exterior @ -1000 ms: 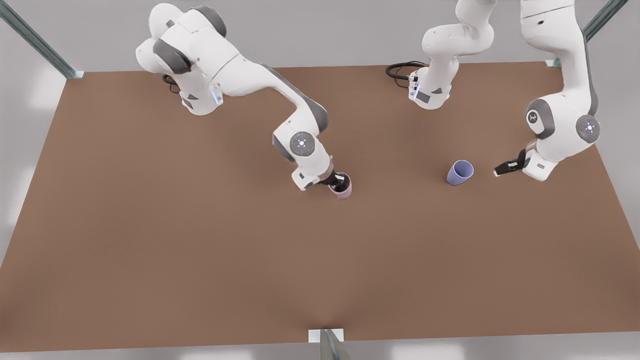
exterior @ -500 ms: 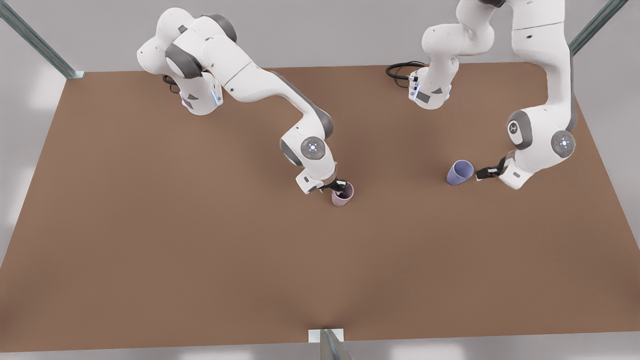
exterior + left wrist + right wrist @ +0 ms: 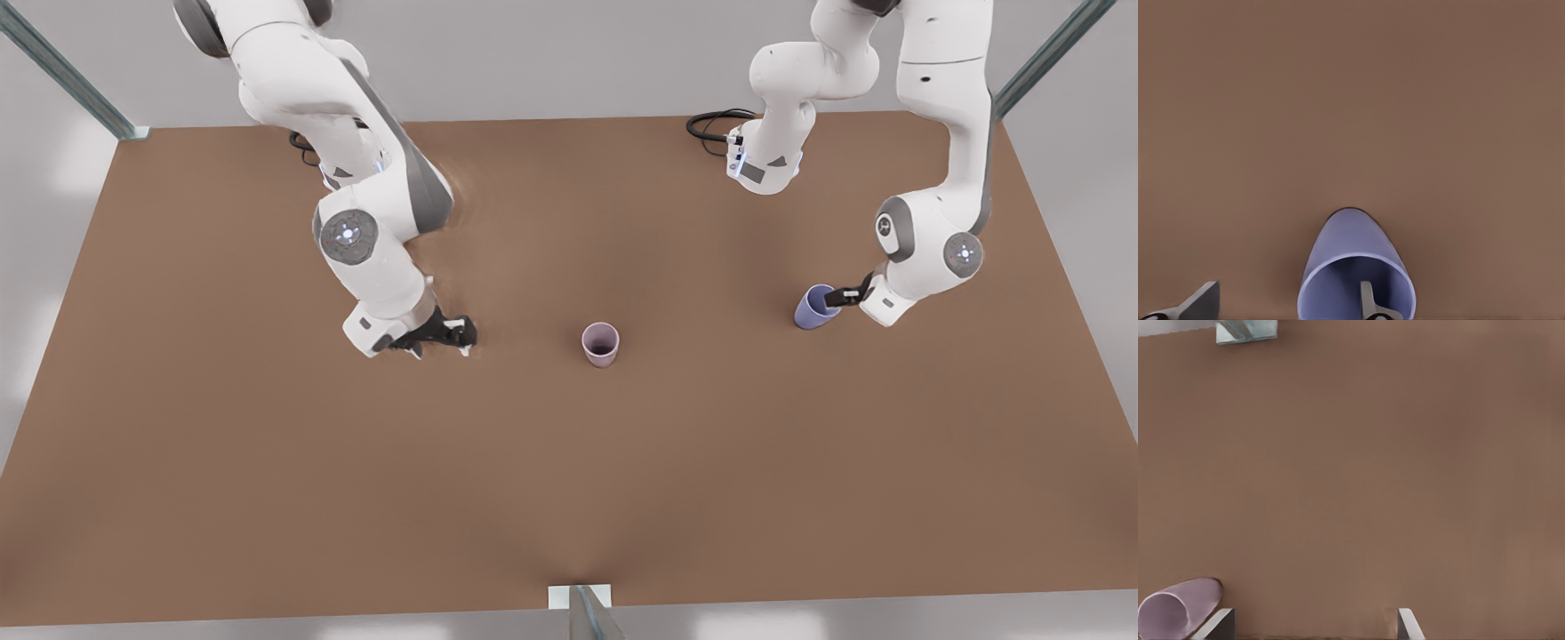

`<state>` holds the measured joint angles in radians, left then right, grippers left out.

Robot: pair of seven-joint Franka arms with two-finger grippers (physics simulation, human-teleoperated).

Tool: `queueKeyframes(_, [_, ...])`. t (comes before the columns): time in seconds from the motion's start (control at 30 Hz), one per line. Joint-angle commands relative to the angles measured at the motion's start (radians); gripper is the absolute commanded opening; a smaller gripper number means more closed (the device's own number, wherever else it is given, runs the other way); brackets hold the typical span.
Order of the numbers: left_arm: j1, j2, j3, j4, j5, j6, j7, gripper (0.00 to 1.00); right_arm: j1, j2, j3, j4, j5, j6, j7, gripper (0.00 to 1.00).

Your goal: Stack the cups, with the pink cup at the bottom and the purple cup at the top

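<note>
The pink cup (image 3: 601, 344) stands upright near the middle of the brown table, and its side (image 3: 1178, 610) appears in the right wrist view. My right gripper (image 3: 444, 336) is open and apart from it, toward the front view's left; its fingertips (image 3: 1408, 623) have nothing between them. The purple cup (image 3: 813, 307) stands on the front view's right. My left gripper (image 3: 840, 296) is open at its rim. In the left wrist view one finger (image 3: 1368, 300) reaches inside the purple cup (image 3: 1355, 253) and the other stands outside, so the cup's wall lies between them.
The brown table (image 3: 267, 462) is wide and bare around both cups. A black cable (image 3: 711, 124) lies by the arm base at the back. A metal bracket (image 3: 580, 596) sits at the front edge, and a metal bracket (image 3: 1245, 330) appears in the right wrist view.
My right gripper let go of the pink cup and drew away to the front view's left. My left gripper moved in to the purple cup's rim.
</note>
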<state>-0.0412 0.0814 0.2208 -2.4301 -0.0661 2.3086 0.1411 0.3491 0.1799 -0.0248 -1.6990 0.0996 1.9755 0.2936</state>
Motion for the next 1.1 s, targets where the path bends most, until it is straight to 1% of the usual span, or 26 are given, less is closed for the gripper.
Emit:
queueKeyframes(0.0, [0.001,0.001,0.000,-0.009,0.000,0.012,0.000,1.00,-0.034,-0.016,0.000,0.010,-0.001,-0.056,-0.063,1.00])
queueKeyframes(0.03, [0.001,0.003,0.000,-0.020,0.000,0.026,0.000,1.00,-0.189,-0.056,0.000,0.038,-0.003,-0.154,-0.223,1.00])
queueKeyframes(0.07, [0.001,0.003,0.000,-0.023,0.000,0.026,0.000,1.00,-0.245,-0.057,-0.035,0.088,-0.026,-0.245,-0.290,1.00])
queueKeyframes(0.1, [0.001,0.005,0.005,-0.026,0.000,0.026,0.000,1.00,-0.252,-0.048,-0.061,0.157,-0.070,-0.360,-0.292,1.00])
queueKeyframes(0.13, [0.001,0.005,0.006,-0.027,0.000,0.026,0.000,1.00,-0.254,-0.053,-0.078,0.160,-0.110,-0.360,-0.298,1.00])
queueKeyframes(0.17, [0.001,0.006,0.006,-0.036,0.000,0.029,0.000,1.00,-0.246,-0.040,-0.076,0.167,-0.112,-0.351,-0.292,1.00])
queueKeyframes(0.2, [0.001,0.012,0.006,-0.038,0.000,0.037,0.000,0.95,-0.257,-0.013,-0.076,0.164,-0.100,-0.245,-0.294,1.00])
queueKeyframes(0.23, [0.001,0.021,0.006,-0.038,0.000,0.045,0.000,0.88,-0.257,0.007,-0.076,0.165,-0.097,-0.222,-0.300,1.00])
queueKeyframes(0.27, [0.001,0.029,0.005,-0.038,-0.001,0.057,-0.002,0.77,-0.256,0.009,-0.076,0.165,-0.095,-0.222,-0.297,1.00])
queueKeyframes(0.3, [0.001,0.040,0.005,-0.038,-0.001,0.065,-0.002,0.54,-0.243,0.007,-0.075,0.160,-0.097,-0.227,-0.291,1.00])
queueKeyframes(0.33, [0.001,0.041,0.005,-0.038,-0.001,0.065,-0.002,0.48,-0.242,0.004,-0.073,0.165,-0.109,-0.233,-0.289,1.00])
queueKeyframes(0.37, [0.001,0.052,0.005,-0.038,-0.003,0.066,-0.002,0.38,-0.243,-0.003,-0.073,0.165,-0.109,-0.237,-0.287,1.00])
queueKeyframes(0.47, [0.001,0.060,0.005,-0.038,-0.003,0.078,-0.002,0.24,-0.259,0.009,-0.076,0.191,-0.093,-0.239,-0.287,1.00])
queueKeyframes(0.53, [0.001,0.060,0.005,-0.038,-0.003,0.078,-0.003,0.21,-0.268,0.007,-0.078,0.203,-0.092,-0.241,-0.286,1.00])
queueKeyframes(0.9, [0.000,0.051,-0.001,-0.035,-0.012,0.066,-0.011,0.21,-0.286,0.012,-0.080,0.236,-0.089,-0.241,-0.283,1.00])
queueKeyframes(0.97, [0.000,0.034,-0.009,-0.027,-0.047,0.066,-0.012,0.21,-0.286,0.013,-0.078,0.236,-0.089,-0.239,-0.283,1.00])
queueKeyframes(1.03, [0.000,0.008,-0.055,0.009,-0.139,0.068,-0.015,0.21,-0.286,0.012,-0.078,0.236,-0.089,-0.241,-0.283,1.00])
queueKeyframes(1.07, [-0.002,-0.002,-0.066,0.019,-0.144,0.066,-0.031,0.21,-0.286,0.012,-0.080,0.236,-0.089,-0.241,-0.281,1.00])
